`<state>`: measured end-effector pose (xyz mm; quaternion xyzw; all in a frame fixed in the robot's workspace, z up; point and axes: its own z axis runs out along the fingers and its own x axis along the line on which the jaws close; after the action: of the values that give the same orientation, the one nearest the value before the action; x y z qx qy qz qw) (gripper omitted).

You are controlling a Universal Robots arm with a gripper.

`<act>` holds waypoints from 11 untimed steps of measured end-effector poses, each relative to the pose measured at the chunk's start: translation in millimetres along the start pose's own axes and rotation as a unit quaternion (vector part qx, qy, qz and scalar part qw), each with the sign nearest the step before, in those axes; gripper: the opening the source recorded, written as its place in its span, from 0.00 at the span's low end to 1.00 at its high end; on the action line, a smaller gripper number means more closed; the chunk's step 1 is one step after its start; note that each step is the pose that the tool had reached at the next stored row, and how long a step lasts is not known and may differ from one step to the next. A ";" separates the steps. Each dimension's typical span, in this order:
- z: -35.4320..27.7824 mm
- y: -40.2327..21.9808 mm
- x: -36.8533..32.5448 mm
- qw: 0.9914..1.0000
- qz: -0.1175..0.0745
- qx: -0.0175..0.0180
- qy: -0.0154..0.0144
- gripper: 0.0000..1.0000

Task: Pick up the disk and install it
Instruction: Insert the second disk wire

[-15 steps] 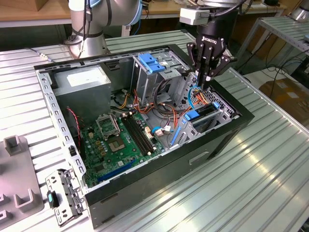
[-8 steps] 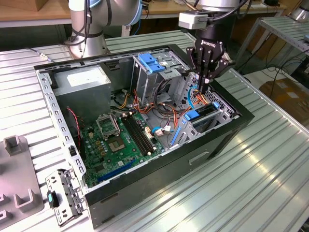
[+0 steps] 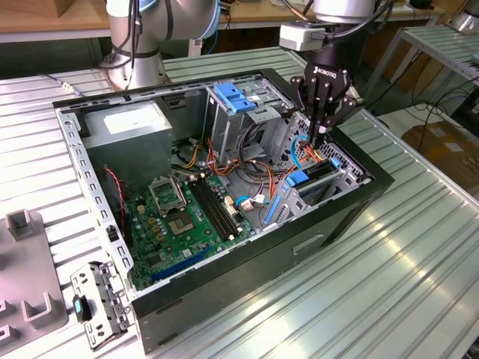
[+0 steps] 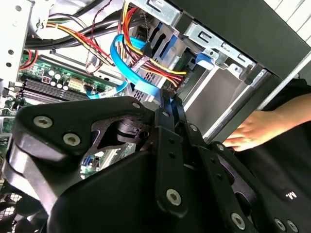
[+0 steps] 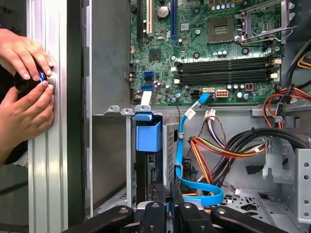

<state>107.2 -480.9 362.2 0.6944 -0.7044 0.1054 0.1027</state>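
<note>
The gripper (image 3: 320, 134) stands over the front drive bay of the open computer case (image 3: 359, 217), on the exterior view's right. Its fingers are pressed together, tips down among the cables just above the bay; whether they pinch anything thin between them cannot be told.

The disk (image 3: 318, 176) sits on edge in the lower drive cage, its bright blue carrier tab (image 5: 148, 136) facing the motherboard (image 3: 176, 217). In the first wrist view the dark drive body runs down from that tab toward the fingertips (image 5: 167, 206), so the disk appears largely seated in its slot.

A blue data cable (image 5: 187, 160) loops just beside the gripper, and the orange and yellow power wires (image 4: 146, 58) cross close by. Judgement: for a clean seat, pressure should act straight along the slot rails, with the cable loop kept clear of the carrier edges so nothing snags or is trapped.

A person's hands (image 5: 24, 92) rest on the table rail (image 5: 48, 170) beside the case, holding a small dark object.
</note>
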 end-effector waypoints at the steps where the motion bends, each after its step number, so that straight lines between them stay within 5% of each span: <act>1: 0.9 0.0 2.9 1.000 -0.001 0.000 -0.003 0.16; 4: 2.3 0.8 6.4 1.000 -0.004 0.002 -0.006 0.30; 11: 3.7 1.5 7.7 1.000 -0.010 0.007 -0.007 0.30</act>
<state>105.6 -489.3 360.8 0.7026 -0.6976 0.1044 0.0938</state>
